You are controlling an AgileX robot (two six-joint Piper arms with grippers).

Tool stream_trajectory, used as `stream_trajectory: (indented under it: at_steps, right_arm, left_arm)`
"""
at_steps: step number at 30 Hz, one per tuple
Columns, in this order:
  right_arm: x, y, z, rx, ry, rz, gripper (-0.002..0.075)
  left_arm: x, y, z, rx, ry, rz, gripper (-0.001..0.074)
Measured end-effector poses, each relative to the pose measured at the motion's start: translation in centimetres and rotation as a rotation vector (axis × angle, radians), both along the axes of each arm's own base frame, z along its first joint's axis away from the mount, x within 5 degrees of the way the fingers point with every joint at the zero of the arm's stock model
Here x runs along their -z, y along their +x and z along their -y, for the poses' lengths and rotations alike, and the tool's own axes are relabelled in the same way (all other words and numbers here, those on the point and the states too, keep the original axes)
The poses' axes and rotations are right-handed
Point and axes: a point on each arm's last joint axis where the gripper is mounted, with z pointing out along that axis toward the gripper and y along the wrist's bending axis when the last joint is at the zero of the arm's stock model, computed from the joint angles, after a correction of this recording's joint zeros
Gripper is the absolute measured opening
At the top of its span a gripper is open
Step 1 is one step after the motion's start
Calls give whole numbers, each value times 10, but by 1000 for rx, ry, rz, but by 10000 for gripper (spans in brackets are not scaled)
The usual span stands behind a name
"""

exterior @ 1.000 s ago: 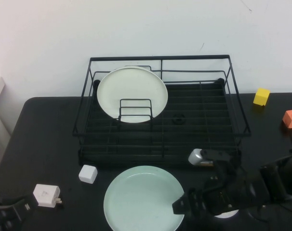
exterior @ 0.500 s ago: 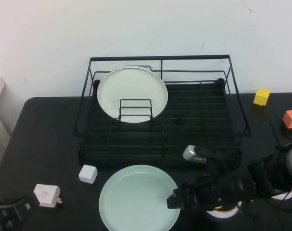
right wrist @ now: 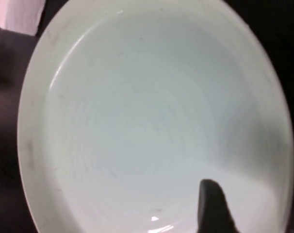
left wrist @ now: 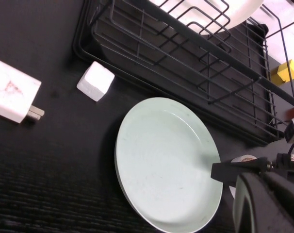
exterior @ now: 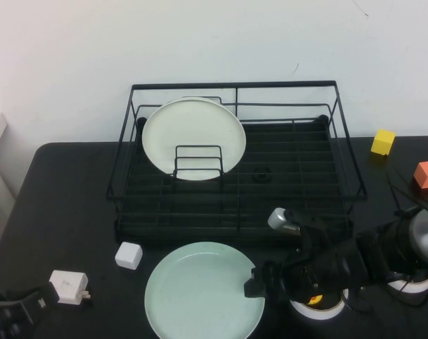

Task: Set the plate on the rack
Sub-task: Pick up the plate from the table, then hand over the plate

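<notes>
- Plate [exterior: 200, 289]: round, pale mint green, shallow raised rim; lies flat on the black tabletop [exterior: 66, 198] at its near edge, just in front of the rack.
- Rack [exterior: 235, 166]: large black wire dish rack with raised rails, at the middle of the tabletop toward the far edge.
- Cream-white plate [exterior: 193, 138]: stands on edge in the rack's far left part, leaning behind the small wire divider [exterior: 198, 162].
- Right gripper [exterior: 255, 284]: low over the near right part of the tabletop, at the mint plate's right rim. Fingers apart; one dark fingertip [right wrist: 212, 206] lies over the plate's inner surface, the other is not visible. Whether the rim is clamped cannot be told.
- Left gripper [exterior: 13, 314]: parked at the near left corner of the tabletop, fingers together, holding nothing.
- White cube [exterior: 128, 255]: near the rack's front left corner.
- White plug adapter [exterior: 68, 286]: near left, just beside the left gripper.
- Yellow block [exterior: 383, 141] and orange block [exterior: 427, 174]: at the right edge, well apart from the plate.
</notes>
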Motion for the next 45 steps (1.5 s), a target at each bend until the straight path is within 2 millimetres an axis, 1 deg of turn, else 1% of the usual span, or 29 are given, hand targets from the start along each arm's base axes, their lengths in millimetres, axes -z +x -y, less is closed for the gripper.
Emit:
stream_trajectory:
  at_steps: [2,4,9,11,14,16,19,24,26,28,31,32,34,36,37,40,42,45]
  right_arm:
    - [0,1,0,2,0,0,340]
    - [1,1,0,3,-3,-1,279]
    - [4,1,2,-6,-15,5,67]
    - [4,1,1,-11,-12,6,30]
    - [2,1,1,-26,-10,16,13]
    - [-4,0,1,-62,-11,35,12]
    - [-22,-3,0,-128,1,78,12]
    - [-77,-9,0,-240,23,199,11]
    - [-93,-15,3,-279,14,235,11]
    - [-110,-23,7,-307,17,268,11]
    - [-127,-37,12,-336,34,299,11]
    - [-131,-42,15,-343,37,306,11]
    - [-138,-50,18,-353,42,320,11]
    - [-144,-57,21,-362,48,335,11]
    - [-149,-60,22,-364,55,345,11]
    - [-160,-65,24,-369,69,377,11]
    - [-168,-68,25,-367,82,404,11]
    - [-178,-71,25,-377,117,438,11]
  left_arm:
    - [0,0,0,1,2,1,-3]
    - [0,0,0,8,12,6,-2]
    - [0,0,0,21,32,15,-3]
    - [0,0,0,23,31,13,-3]
    - [0,-1,1,26,25,8,-3]
    - [0,-1,1,32,29,12,-3]
    - [-1,0,2,44,17,23,-3]
    - [-3,-3,9,68,-98,-7,-3]
    - [-5,-5,14,109,-145,-18,-2]
    - [-7,-8,20,189,-175,-7,-2]
    - [-13,-13,29,298,-237,30,5]
    - [-16,-14,31,313,-272,39,15]
    - [-20,-15,33,333,-319,52,71]
    - [-21,-15,34,336,-327,59,167]
    - [-20,-15,33,334,-322,62,224]
    - [-19,-14,33,336,-287,64,363]
    - [-17,-14,32,338,-258,64,410]
    - [-16,-13,30,330,-225,70,436]
